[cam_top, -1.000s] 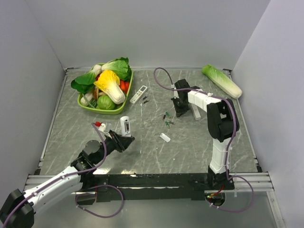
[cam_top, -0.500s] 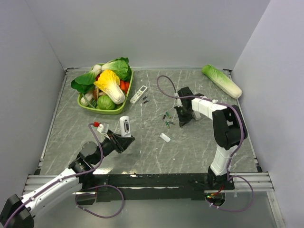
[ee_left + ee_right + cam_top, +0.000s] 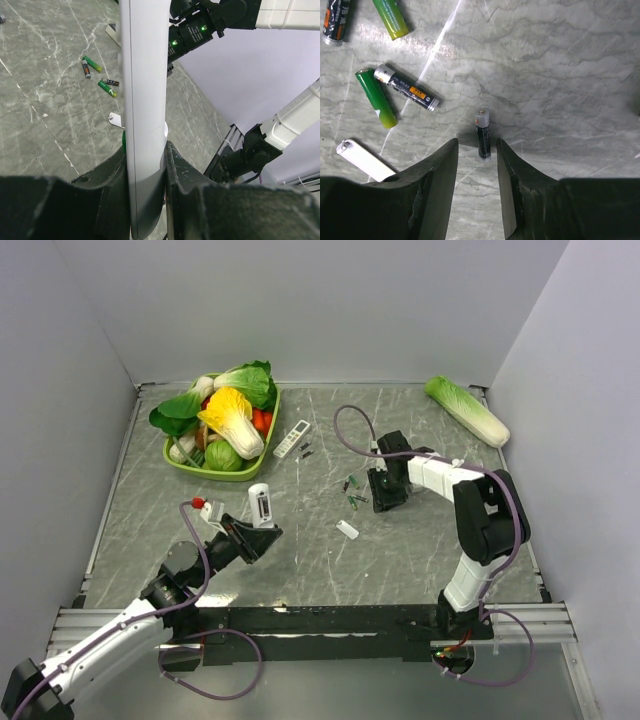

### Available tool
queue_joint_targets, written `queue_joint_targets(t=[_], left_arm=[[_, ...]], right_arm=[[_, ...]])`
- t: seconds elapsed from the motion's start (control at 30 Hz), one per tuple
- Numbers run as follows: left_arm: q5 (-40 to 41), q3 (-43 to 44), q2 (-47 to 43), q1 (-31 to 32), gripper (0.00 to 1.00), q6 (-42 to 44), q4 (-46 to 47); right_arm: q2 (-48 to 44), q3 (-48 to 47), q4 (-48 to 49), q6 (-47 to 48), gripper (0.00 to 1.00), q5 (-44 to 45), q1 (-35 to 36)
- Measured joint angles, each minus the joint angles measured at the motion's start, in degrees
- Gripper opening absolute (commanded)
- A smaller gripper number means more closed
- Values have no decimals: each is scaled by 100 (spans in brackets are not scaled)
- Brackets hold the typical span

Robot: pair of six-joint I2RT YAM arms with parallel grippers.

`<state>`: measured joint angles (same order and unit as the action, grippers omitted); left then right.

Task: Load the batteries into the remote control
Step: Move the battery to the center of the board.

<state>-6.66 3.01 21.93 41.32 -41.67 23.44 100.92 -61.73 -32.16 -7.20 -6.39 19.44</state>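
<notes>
My left gripper (image 3: 256, 532) is shut on the white remote control (image 3: 262, 505) and holds it upright above the table. In the left wrist view the remote (image 3: 145, 100) stands edge-on between the fingers of the gripper (image 3: 145, 165). Several batteries (image 3: 352, 491) lie loose mid-table. My right gripper (image 3: 383, 491) is open and low just right of them. In the right wrist view its jaws (image 3: 477, 150) frame a dark battery (image 3: 483, 134) lying just ahead of the tips, not touching. A green battery (image 3: 376, 97) and another dark one (image 3: 407, 87) lie to the left.
A small white battery cover (image 3: 347, 530) lies on the table near the batteries; it also shows in the right wrist view (image 3: 365, 160). A slim remote (image 3: 292, 438) lies beside a green tray (image 3: 194, 465) of vegetables at the back left. A cabbage (image 3: 466, 410) lies back right.
My right gripper has moved nearer, beside the loose batteries. My left arm has shifted slightly, still holding the remote upright.
</notes>
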Motion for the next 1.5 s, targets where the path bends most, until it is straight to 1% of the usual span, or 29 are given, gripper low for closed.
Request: queue_joint_targets(t=[0.23, 0.43, 0.73, 1.0, 1.17, 1.3, 1.37, 1.5], left_arm=[[-17, 0, -146, 0, 1, -33, -175], [-17, 0, -225, 0, 1, -105, -208], [-15, 0, -409, 0, 1, -105, -387], [-15, 0, -448, 0, 1, -103, -496], [-13, 0, -505, 0, 1, -103, -562], [-9, 0, -560, 0, 1, -103, -581], [-9, 0, -562, 0, 1, -105, -581], [-11, 0, -555, 0, 1, -103, -581]], right_arm=[[-234, 295, 103, -42, 43, -81, 107], [-275, 339, 66, -46, 43, -94, 332], [-168, 155, -131, -90, 44, -205, 581], [81, -190, -177, -70, 46, -98, 610], [42, -236, -195, 0, 53, -146, 688], [-212, -39, -181, 17, 63, -227, 748], [-422, 109, -214, 20, 66, -223, 758], [-588, 293, -181, -7, 76, -186, 664]])
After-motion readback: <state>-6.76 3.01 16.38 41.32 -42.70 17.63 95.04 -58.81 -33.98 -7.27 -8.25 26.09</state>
